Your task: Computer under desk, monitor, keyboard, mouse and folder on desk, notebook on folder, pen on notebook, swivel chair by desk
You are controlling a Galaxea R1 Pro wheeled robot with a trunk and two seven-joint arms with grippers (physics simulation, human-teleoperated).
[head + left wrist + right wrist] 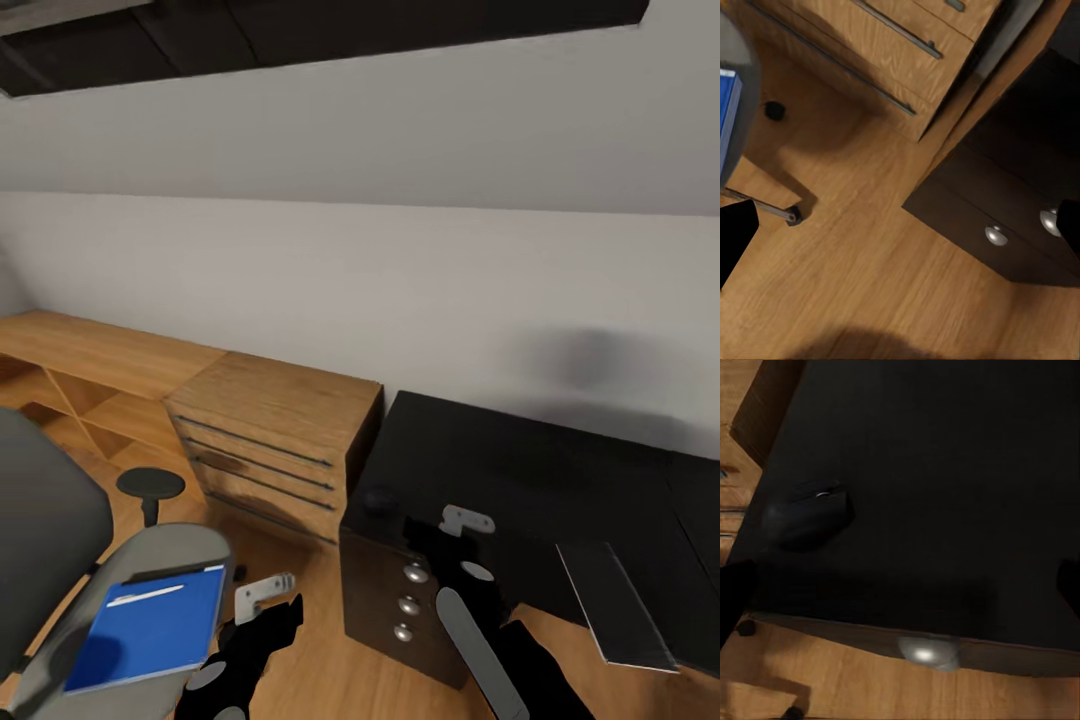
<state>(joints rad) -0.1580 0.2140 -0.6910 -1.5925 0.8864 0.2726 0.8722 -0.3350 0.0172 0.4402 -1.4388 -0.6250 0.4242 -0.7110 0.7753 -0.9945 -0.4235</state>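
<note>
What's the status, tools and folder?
Left tool and right tool both empty, jaw state unclear. Blue folder on swivel chair, not yet moved. Mouse on black desk.

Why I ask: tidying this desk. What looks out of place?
The blue folder lies on the swivel chair seat, not on the black desk. The mouse sits alone near the desk's corner.

Blue folder lies flat on swivel chair; mouse on desk.
</note>
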